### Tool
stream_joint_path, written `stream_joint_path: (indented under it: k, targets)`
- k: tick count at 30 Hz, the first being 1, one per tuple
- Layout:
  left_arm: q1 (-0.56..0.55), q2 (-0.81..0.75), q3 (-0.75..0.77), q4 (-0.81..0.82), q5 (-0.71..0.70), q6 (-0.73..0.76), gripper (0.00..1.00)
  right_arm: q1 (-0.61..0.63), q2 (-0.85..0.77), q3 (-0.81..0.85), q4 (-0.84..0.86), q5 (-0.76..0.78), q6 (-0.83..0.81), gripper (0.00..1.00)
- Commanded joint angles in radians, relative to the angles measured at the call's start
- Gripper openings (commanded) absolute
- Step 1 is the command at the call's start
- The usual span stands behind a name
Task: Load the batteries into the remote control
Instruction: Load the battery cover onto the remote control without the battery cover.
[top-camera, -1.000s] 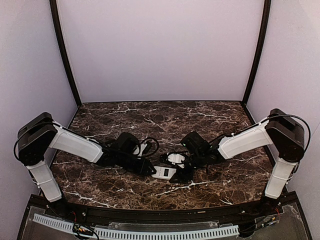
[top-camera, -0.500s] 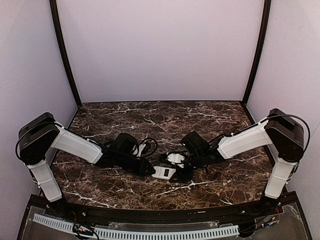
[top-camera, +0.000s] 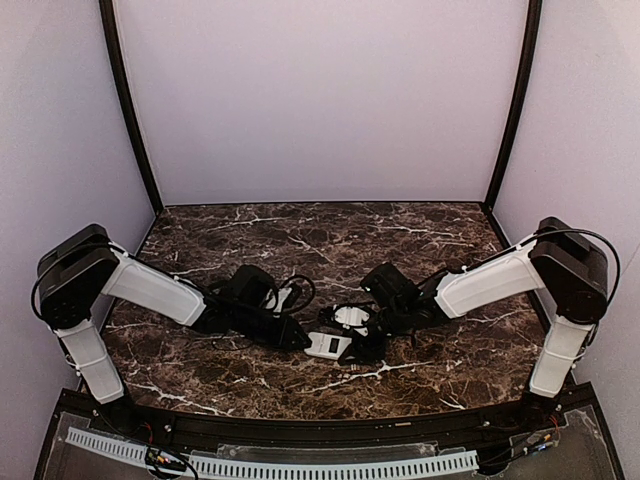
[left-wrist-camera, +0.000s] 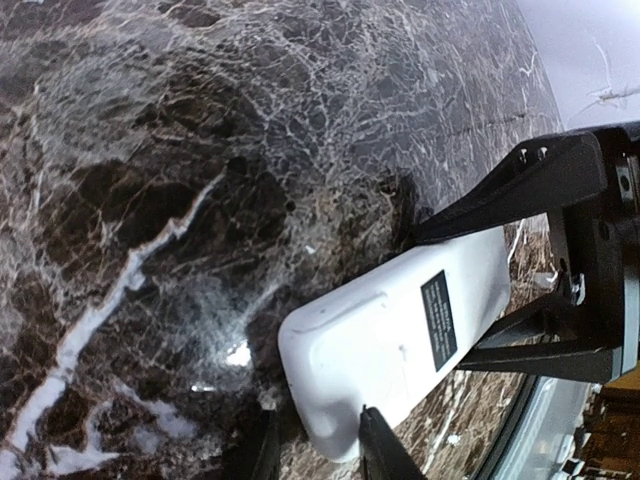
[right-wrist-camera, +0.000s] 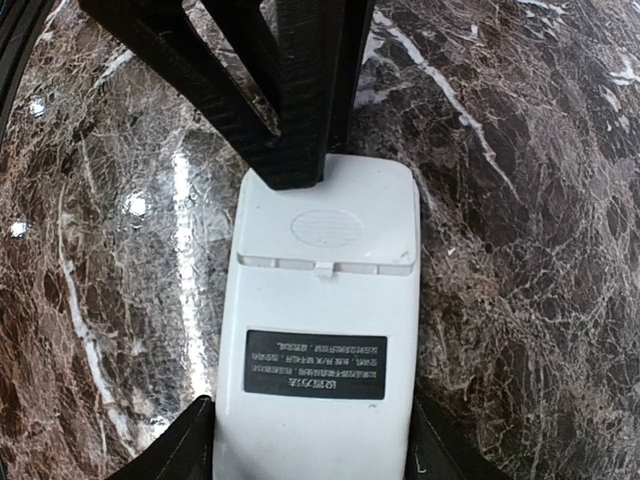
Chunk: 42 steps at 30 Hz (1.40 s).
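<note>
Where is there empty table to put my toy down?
Bare table lies along the back wall and in the near strip before the remote control. The middle is crowded: left fingers, right fingers and cables meet there.

Remote control: white, lying back up on the desk, far end rounded.
Label: black rectangle with small pale print, across the back.
Battery cover: seated at the far end, with an oval ribbed grip and a small latch tab.
Right claw: black fingers touching both long sides at the near end.
Left claw: black, reaching in from the top, tip over the far end.
Desk: glossy dark brown marble, white veins.
</note>
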Motion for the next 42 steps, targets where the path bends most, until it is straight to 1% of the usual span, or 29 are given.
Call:
stream_joint_path:
  k: [1, 8, 14, 21, 24, 28, 32, 34, 37, 42]
  targets:
    - [-0.01, -0.024, 0.027, -0.089, -0.02, 0.061, 0.32, 0.009, 0.028, 0.012, -0.025, 0.007, 0.001, 0.61]
    - [-0.04, 0.017, 0.079, -0.104, -0.018, 0.082, 0.43, 0.009, 0.029, 0.014, -0.029, 0.008, 0.001, 0.6]
    - [-0.049, 0.036, 0.103, -0.142, -0.048, 0.099, 0.44, 0.009, 0.036, 0.018, -0.03, 0.004, 0.003, 0.59]
    - [-0.069, 0.063, 0.151, -0.234, -0.107, 0.129, 0.44, 0.009, 0.038, 0.021, -0.032, 0.003, 0.004, 0.58]
    - [-0.075, 0.072, 0.157, -0.238, -0.115, 0.131, 0.45, 0.009, 0.038, 0.022, -0.035, 0.006, 0.004, 0.58]
    - [-0.081, 0.089, 0.179, -0.31, -0.147, 0.143, 0.45, 0.009, 0.039, 0.02, -0.035, 0.006, 0.006, 0.57]
    - [-0.084, 0.098, 0.189, -0.366, -0.183, 0.153, 0.43, 0.009, 0.042, 0.02, -0.035, 0.009, 0.007, 0.57]
    - [-0.085, 0.094, 0.186, -0.385, -0.201, 0.154, 0.4, 0.009, 0.042, 0.02, -0.036, 0.011, 0.007, 0.57]
    - [-0.082, 0.079, 0.166, -0.374, -0.198, 0.141, 0.34, 0.009, 0.041, 0.019, -0.035, 0.013, 0.007, 0.56]
    - [-0.079, 0.058, 0.149, -0.35, -0.178, 0.133, 0.3, 0.008, 0.039, 0.016, -0.036, 0.013, 0.008, 0.56]
